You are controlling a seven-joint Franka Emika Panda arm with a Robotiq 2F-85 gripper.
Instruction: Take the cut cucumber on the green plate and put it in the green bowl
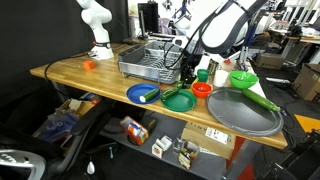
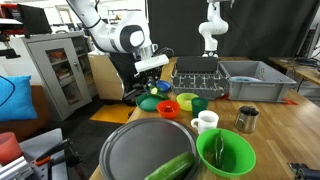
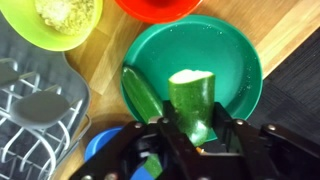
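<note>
Gripper point(image 3: 200, 128) astride cut cucumber point(image 3: 193, 98) — grip closed on it; long axis vertical in-frame, cut end up.

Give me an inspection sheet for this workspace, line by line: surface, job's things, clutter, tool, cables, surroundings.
Surface: wooden table, crowded with dishes.
Job's things: cut cucumber is held above the green plate; green bowl sits apart, beyond the orange-red bowl.
Clutter: dish rack, blue plate, grey tray, white mug, metal cup; a long green piece lies on the green plate.
Tool: tool is over the plate, a finger on either side of the cucumber; it is gripped.
Cables: black cables on the tabletop.
Surroundings: boxes under the table; white arm at the far end.
</note>
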